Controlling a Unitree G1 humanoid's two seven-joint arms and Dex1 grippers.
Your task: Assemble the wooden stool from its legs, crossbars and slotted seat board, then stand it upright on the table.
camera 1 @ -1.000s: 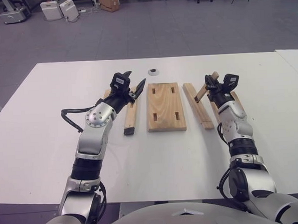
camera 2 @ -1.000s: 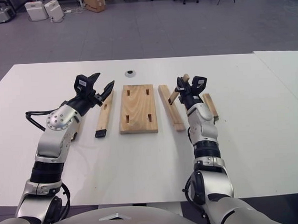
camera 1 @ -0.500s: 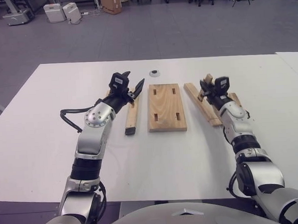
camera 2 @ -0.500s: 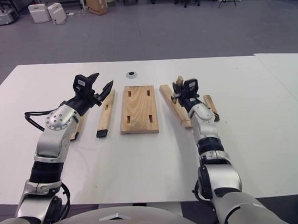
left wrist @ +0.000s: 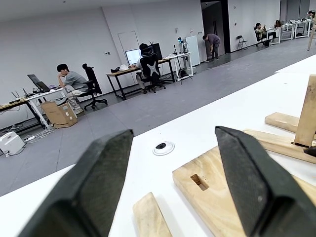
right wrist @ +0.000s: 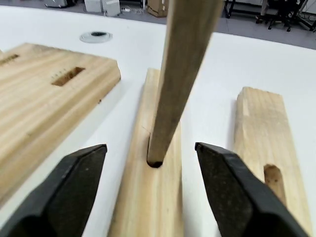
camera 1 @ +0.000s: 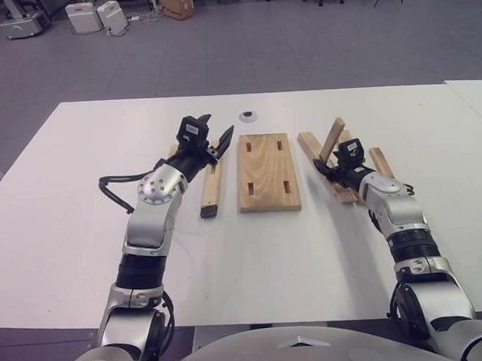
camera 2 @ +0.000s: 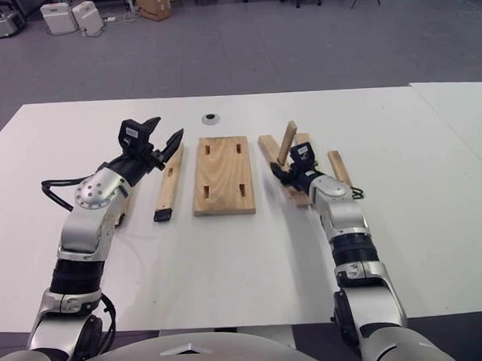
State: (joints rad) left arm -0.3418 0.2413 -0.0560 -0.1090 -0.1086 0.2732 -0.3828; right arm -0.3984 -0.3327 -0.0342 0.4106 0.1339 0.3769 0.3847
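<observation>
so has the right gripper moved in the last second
Yes. The right gripper has moved down along the crossbar, from near its top to its base, leaving the crossbar standing.

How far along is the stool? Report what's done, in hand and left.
Done: one crossbar stands slanted in a hole of a leg lying flat right of the seat board. In hand: nothing; the right gripper is open around that crossbar's base, the left gripper open above another leg. Left: joining the remaining pieces, fitting the seat board, standing the stool up.
</observation>
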